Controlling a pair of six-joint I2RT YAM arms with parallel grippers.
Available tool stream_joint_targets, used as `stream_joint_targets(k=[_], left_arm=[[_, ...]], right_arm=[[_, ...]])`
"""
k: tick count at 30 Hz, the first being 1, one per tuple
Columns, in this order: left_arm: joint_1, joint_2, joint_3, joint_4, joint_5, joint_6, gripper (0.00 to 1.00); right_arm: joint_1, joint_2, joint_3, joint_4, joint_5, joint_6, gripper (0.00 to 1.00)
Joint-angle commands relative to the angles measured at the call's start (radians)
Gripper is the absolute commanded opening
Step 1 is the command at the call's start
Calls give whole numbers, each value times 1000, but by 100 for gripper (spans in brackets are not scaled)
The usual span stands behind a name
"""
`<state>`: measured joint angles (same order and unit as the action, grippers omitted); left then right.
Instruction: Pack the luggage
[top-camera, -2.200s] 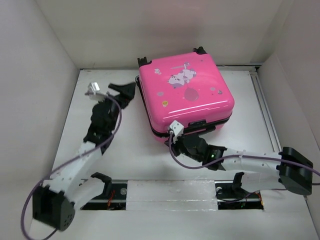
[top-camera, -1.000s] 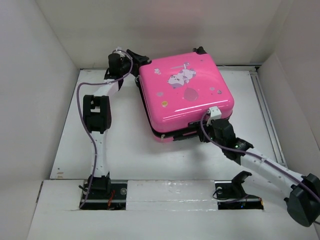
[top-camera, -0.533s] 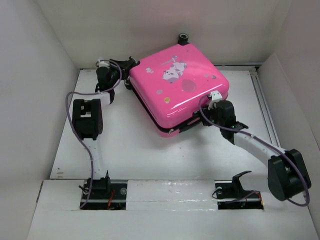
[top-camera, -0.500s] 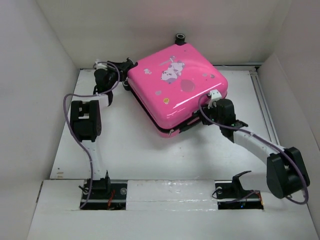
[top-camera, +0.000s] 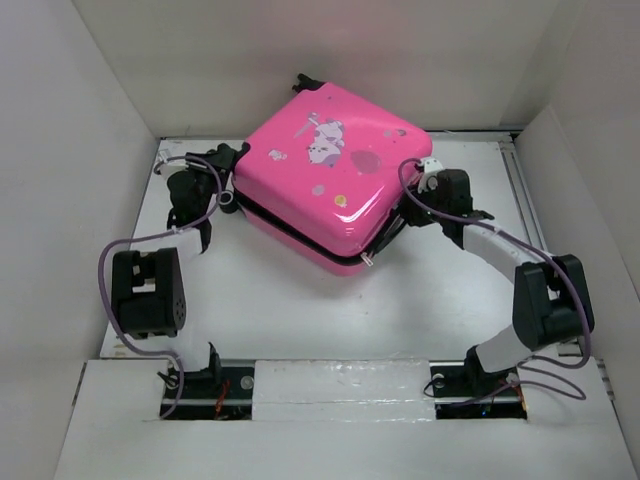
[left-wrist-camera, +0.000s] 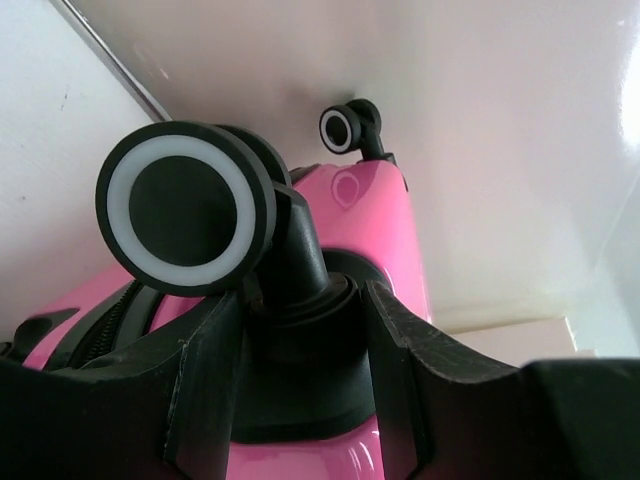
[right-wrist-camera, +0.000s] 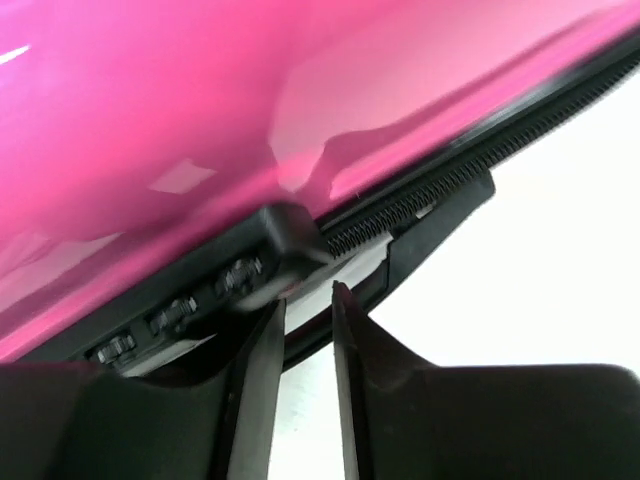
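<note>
Left tool (left-wrist-camera: 300, 395), 1: clamped on a caster stem (left-wrist-camera: 300, 250) of the luggage (top-camera: 330, 170); wheels (left-wrist-camera: 190, 208) seen there, 2. Right tool (right-wrist-camera: 308, 345), 1: fingers (right-wrist-camera: 255, 390) nearly together at the zipper trim (right-wrist-camera: 405, 212), grip cannot be told. Luggage, 1: closed, far centre of surface (top-camera: 280, 310), between both tools.

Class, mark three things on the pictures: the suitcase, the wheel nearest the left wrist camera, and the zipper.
suitcase (top-camera: 330, 205): overhead view, on the pink lid.
wheel (left-wrist-camera: 188, 207): left wrist view, on its black hub.
zipper (right-wrist-camera: 420, 200): right wrist view, on the black teeth.
</note>
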<state>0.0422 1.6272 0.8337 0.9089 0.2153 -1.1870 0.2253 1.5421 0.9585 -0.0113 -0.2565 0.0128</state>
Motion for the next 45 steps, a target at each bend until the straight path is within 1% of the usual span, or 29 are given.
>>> stream_joint_targets(k=[1,4,5,6,8,9,10,11,12,13,14,16,18,20,21,23,25,26,27,29,30,32,33,36,37,38,39,42,45], left_arm=[[-116,-133,-39,21,173,86,0],[-116,-214,-187,65,131,53,0],[-116,-239,-212,65,118,43,0],[-116,-301,-229,35,84,43,0],[-125,-367,-242,-20,52,87,0],[-125,-429,-254,-50,39,105,0],[-125,-456,-254,-108,21,125,0],[-125,-480,-254,-140,21,144,0],[-125,-498,-254,-166,7,170,0],[-125,-529,-254,-185,7,170,0],[-125,-539,-254,-185,7,170,0],[-125,-555,-263,-185,7,170,0],[-125,-564,-263,-185,36,161,0],[-125,-575,-263,-185,45,161,0],[-125,-589,-263,-185,45,161,0],[-125,-604,-275,-185,58,152,0],[-125,-619,-289,-173,87,124,0],[-125,-632,-301,-173,87,124,0],[-125,-644,-311,-163,101,124,0],[-125,-662,-323,-177,101,124,0],[-125,-674,-340,-188,101,124,0],[-125,-716,-349,-209,91,124,0],[-125,-728,-360,-222,91,135,0],[-125,-791,-370,-287,69,159,0],[-125,-825,-380,-300,58,170,0],[-125,-839,-380,-326,39,170,0],[-125,-849,-380,-343,30,187,0],[-125,-862,-354,-383,15,210,0],[-125,-848,-363,-361,48,210,0]], right_arm=[[9,-88,-68,304,-4,101,33],[19,-236,-183,300,54,110,40],[19,-263,-197,281,63,110,40],[19,-293,-210,242,63,110,40],[19,-374,-263,232,63,124,46],[19,-475,-283,220,75,124,47],[31,-532,-299,173,86,124,48],[31,-586,-325,143,86,124,48],[45,-688,-339,117,86,115,48],[54,-733,-351,91,77,115,48],[78,-769,-360,18,77,104,48],[109,-827,-369,-59,68,92,48],[169,-846,-380,-157,68,92,46],[222,-876,-389,-260,156,110,46],[238,-892,-403,-283,184,125,46],[264,-931,-420,-297,235,179,51],[276,-932,-451,-248,260,209,55],[276,-885,-460,-212,260,210,58],[276,-849,-460,-152,260,197,58],[266,-769,-432,-93,250,165,58],[257,-685,-422,-57,250,129,58],[226,-604,-382,64,127,80,53],[217,-512,-363,101,79,49,52],[206,-366,-233,148,-82,12,49],[218,-284,-204,161,-114,12,48],[239,-251,-176,186,-175,0,48],[252,-225,-128,186,-191,-1,46],[287,-198,-98,186,-161,-1,46],[298,-286,-138,153,-86,-1,49]])
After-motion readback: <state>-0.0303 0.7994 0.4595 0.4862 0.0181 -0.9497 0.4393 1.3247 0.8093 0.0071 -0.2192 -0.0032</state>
